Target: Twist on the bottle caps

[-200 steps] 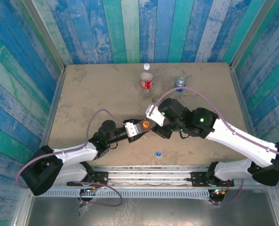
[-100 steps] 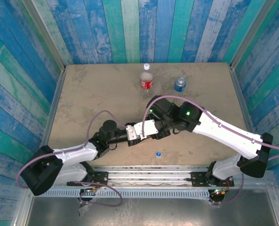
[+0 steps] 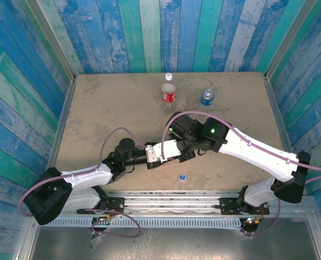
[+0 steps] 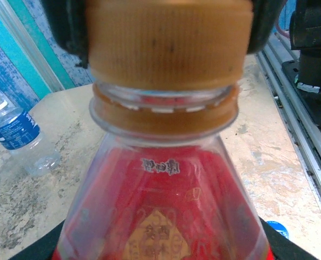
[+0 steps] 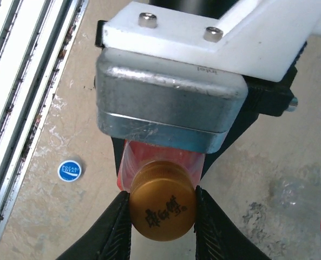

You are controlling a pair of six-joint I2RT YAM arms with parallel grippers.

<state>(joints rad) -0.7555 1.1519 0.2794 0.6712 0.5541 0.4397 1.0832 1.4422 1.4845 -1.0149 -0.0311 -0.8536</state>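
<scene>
My left gripper point(image 3: 156, 153) is shut on the all-red bottle point(image 4: 160, 216), holding it off the table. The orange cap point(image 5: 163, 207) sits on the bottle's neck. My right gripper point(image 5: 163, 211) is shut on that cap, one ribbed black finger point(image 5: 119, 230) pressed to each side. In the top view the right gripper point(image 3: 174, 149) covers the cap. The blue cap point(image 3: 182, 176) lies loose on the table near the front edge. At the back stand the clear red-label bottle point(image 3: 169, 93), with the white cap point(image 3: 169, 76) on top, and the blue-label bottle point(image 3: 207, 96).
A metal rail point(image 5: 19, 81) runs along the table's near edge, close to the blue cap point(image 5: 70, 171). Striped plank walls point(image 3: 149, 32) close in the back and sides. Open tabletop point(image 3: 111, 103) stretches to the left of the bottles.
The right gripper swung left and down onto the bottle's neck and closed on the orange cap, which was visible from above a second ago. The left arm barely moved.
</scene>
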